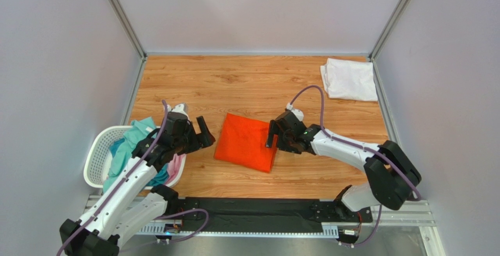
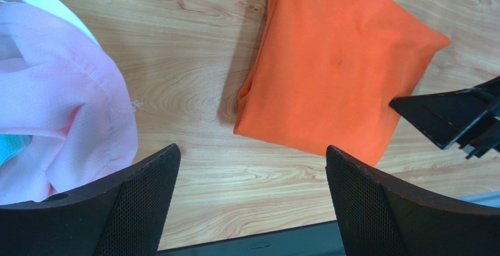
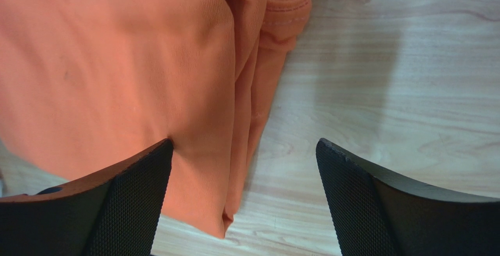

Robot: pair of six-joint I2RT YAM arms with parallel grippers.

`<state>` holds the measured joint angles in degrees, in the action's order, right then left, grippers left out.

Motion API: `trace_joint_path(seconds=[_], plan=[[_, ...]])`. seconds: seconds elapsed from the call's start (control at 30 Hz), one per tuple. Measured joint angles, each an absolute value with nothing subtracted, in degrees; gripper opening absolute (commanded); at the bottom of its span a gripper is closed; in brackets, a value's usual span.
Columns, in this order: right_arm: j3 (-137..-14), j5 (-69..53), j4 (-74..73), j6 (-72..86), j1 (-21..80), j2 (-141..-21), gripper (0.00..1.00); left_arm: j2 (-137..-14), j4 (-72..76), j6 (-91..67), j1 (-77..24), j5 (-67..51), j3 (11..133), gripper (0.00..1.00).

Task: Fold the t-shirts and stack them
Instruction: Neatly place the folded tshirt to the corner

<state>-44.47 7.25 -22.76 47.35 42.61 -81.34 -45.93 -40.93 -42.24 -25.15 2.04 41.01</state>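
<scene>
While the folded bright orange cloth t-shirt (image 1: 245,142) lies on the wooden worktop (image 1: 258,80), the right claw (image 1: 272,134) hangs spread over its layered right edge and the left claw (image 1: 204,133) gapes empty beside it; pinching only the top layer could undo the fold.

Basket (image 1: 95,155): white mesh, upright, at the counter's left near corner.
Counter (image 1: 258,80): light wood grain.
Walls (image 1: 258,10): plain grey panels on the left, far and right sides.
Rail (image 1: 411,212): metal, along the near edge, carrying a black plate (image 1: 252,214).
</scene>
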Motion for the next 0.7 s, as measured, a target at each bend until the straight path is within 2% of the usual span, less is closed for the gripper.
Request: trace_joint_path(seconds=[0.33,0.43,0.47,0.6,0.63,0.67,0.7], plan=[[-47.3,7.4,-21.6,48.3,43.0,-89.0,0.75,-40.9,-41.1,-44.8,-25.1,6.1,41.0,1.0],[-48.2,7.4,-20.6,48.2,43.1,-90.5,0.56,-39.4,-41.3,-45.3,-25.1,6.1,41.0,1.0],[-48.5,7.3,-20.0,48.3,43.1,-91.0,0.46,-38.9,-41.4,-45.6,-25.1,6.1,41.0,1.0],[-49.4,6.9,-18.6,48.6,43.1,-93.0,0.37,-36.4,-41.7,-46.4,-25.1,6.1,40.9,1.0],[-49.6,6.9,-18.4,48.6,43.1,-93.3,0.33,-35.8,-41.9,-46.6,-25.1,6.2,40.8,1.0],[-50.0,6.7,-18.2,48.4,43.1,-93.8,0.22,-35.0,-42.2,-46.7,-25.1,6.3,40.6,1.0],[-50.5,6.5,-18.0,48.0,43.1,-94.3,0.16,-34.1,-42.4,-47.0,-25.1,6.6,40.2,1.0]])
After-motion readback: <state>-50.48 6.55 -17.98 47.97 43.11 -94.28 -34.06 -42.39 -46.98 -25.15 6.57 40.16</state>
